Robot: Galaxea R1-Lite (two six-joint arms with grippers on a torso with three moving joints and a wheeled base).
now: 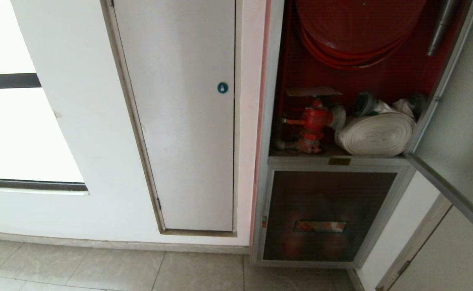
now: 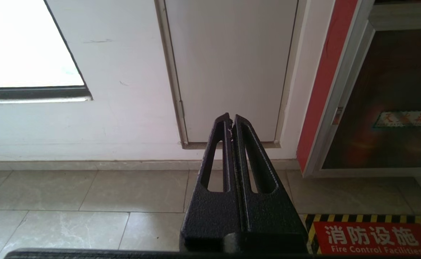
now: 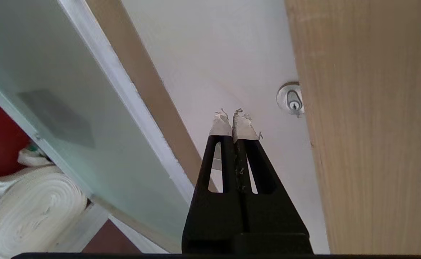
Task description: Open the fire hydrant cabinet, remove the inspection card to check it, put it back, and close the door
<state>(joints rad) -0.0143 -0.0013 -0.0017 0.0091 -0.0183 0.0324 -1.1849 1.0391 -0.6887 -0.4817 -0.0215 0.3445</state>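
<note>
Pressed tightly together and holding nothing, the right gripper [image 3: 233,115] points past the swung-open door [image 3: 70,118] toward a pale wall and a light wooden panel [image 3: 372,126] with a round silver keyhole [image 3: 292,100] at its edge. Its fingertips [image 3: 220,124] are wrapped in frayed whitish tape. Neither arm shows in the head view.

In that view, the fire hydrant cabinet [image 1: 262,169] is set into the wall on the right, its silver frame around a red interior. Its door [image 1: 458,133] stands wide open, hinged on the right side and angled out toward the robot, the glass looking pale and frosted from this side. Inside, coils of red hose [image 1: 353,40] hang at the top. Below them a red valve [image 1: 313,121] stands on the left of the shelf, and a rolled white hose [image 1: 375,135] lies just beside it on the right. Under the shelf sits a smaller dark panel [image 1: 325,214] with a red label, closed. The inspection card cannot be made out in any view.

Left of the cabinet is a plain white panel [image 1: 183,113] with a blue round lock [image 1: 222,87].

The left gripper [image 2: 231,118] is also pinched closed and empty, hanging low over the grey floor tiles [image 2: 88,190], aimed at the foot of the white panel. A red floor sign [image 2: 372,239] with yellow-black edging lies near the cabinet's base.
</note>
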